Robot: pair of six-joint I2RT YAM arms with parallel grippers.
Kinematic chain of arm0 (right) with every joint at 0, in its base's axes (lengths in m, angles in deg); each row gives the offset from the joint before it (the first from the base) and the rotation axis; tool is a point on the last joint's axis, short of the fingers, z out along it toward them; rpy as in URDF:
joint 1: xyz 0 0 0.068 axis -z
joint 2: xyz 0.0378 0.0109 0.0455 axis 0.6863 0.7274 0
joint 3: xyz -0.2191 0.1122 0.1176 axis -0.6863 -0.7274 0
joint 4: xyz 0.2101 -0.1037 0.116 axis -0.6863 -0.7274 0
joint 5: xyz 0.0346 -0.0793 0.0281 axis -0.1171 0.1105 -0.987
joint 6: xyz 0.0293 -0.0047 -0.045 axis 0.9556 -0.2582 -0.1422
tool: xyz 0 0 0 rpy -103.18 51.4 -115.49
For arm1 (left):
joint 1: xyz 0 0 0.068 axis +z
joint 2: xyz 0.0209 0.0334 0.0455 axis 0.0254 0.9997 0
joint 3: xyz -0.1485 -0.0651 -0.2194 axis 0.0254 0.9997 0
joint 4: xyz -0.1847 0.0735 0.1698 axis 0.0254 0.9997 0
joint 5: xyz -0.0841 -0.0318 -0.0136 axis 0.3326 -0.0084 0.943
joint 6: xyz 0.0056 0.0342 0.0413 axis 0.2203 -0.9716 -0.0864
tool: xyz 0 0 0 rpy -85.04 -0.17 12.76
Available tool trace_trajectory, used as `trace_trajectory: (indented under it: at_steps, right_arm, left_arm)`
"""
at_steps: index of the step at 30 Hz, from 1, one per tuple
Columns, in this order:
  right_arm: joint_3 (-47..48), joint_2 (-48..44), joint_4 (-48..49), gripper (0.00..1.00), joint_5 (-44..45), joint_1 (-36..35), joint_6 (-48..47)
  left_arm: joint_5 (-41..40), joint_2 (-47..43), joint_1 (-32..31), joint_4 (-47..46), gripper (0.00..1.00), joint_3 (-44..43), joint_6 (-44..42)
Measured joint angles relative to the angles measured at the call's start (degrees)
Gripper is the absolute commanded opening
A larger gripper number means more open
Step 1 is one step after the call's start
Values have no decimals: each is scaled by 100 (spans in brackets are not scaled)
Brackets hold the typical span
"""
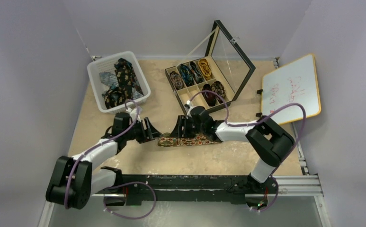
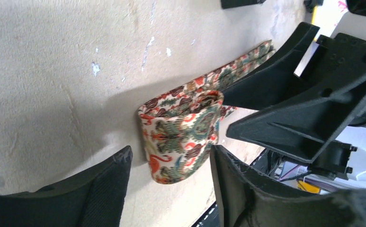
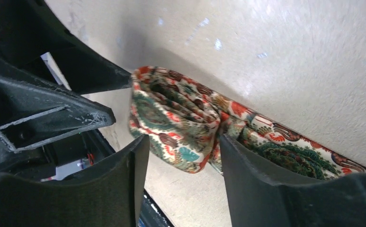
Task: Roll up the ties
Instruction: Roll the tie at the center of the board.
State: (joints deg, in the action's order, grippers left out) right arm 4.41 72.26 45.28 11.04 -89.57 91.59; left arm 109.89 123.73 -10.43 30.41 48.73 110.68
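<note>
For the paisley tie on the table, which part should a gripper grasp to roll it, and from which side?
Probably the looped end of the paisley tie, approached from above at its left end with one finger on each side. That end is folded over and stands up off the table, while the rest lies flat with little to pinch.

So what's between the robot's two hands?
The folded end of the patterned tie lies between the left hand and the right hand. The top view shows it, and both wrist views too.
</note>
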Motion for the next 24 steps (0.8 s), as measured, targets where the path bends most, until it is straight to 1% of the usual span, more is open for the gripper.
trace_trajectory:
  at_steps: [5, 6, 9, 10, 12, 13, 15, 18, 21, 22, 24]
  right_arm:
    - [35, -649, 35, 77, 72, 2, -785]
    - [52, -684, 55, 78, 74, 2, -874]
    - [188, -846, 240, 79, 83, 2, -1681]
    - [190, -883, 391, 87, 74, 2, -2055]
    - [181, -918, 601, 95, 15, 2, -2664]
    - [164, -922, 745, 96, -101, 4, -3178]
    - [146, -909, 793, 96, -293, 4, -3845]
    - [223, -776, 605, 97, -586, -46, -4872]
    - [680, -323, -129, 96, -669, -203, -6100]
    - [831, -175, -372, 98, -667, -240, -6446]
    - [1016, 31, -739, 99, -673, -293, -6922]
  left_arm:
    - [-262, -813, 2, 262, 69, 0, 79]
    - [-361, -997, 2, 339, 69, 0, 129]
    - [-612, -1427, 13, 643, 70, 0, 245]
    - [-732, -1591, 13, 791, 70, 0, 310]
    - [-931, -1864, 13, 1049, 70, 2, 404]
    - [-1095, -2081, 13, 1246, 71, 11, 479]
    - [-1327, -2358, 13, 1506, 72, 13, 575]
    - [-1707, -2745, 13, 1928, 75, 13, 688]
    - [-2074, -3042, 13, 2363, 75, 13, 745]
    - [-2170, -3073, 15, 2474, 75, 13, 750]
    - [-2312, -3067, 15, 2616, 75, 11, 752]
